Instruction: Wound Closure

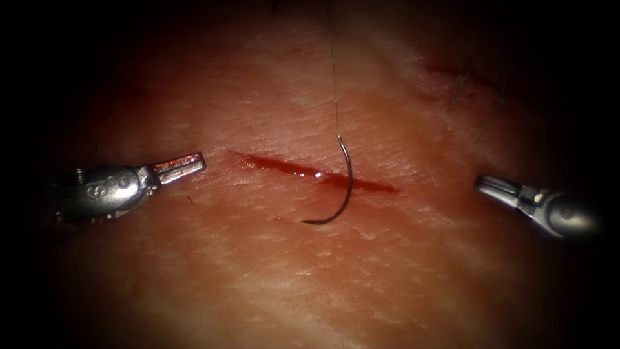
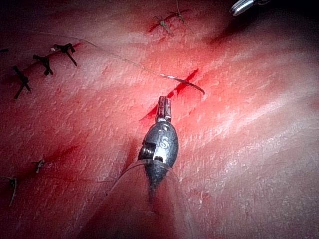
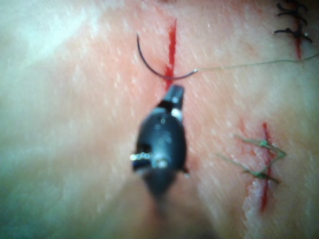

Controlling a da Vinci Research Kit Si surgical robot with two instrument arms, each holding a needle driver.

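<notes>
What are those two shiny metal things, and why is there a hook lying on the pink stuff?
The shiny things are the tips of a robot's two thin arms. The left gripper and the right gripper each have two tiny jaws for pinching, and right now both hold nothing.

The pink stuff is the tissue, a piece of pork belly for practice. The red line is a cut.

The hook is a curved needle with thread tied to it. It lies loose across the cut, not poked into the tissue.

One picture looks down from above. The other two come from little cameras riding on each arm. Those also show older stitches nearby.
</notes>
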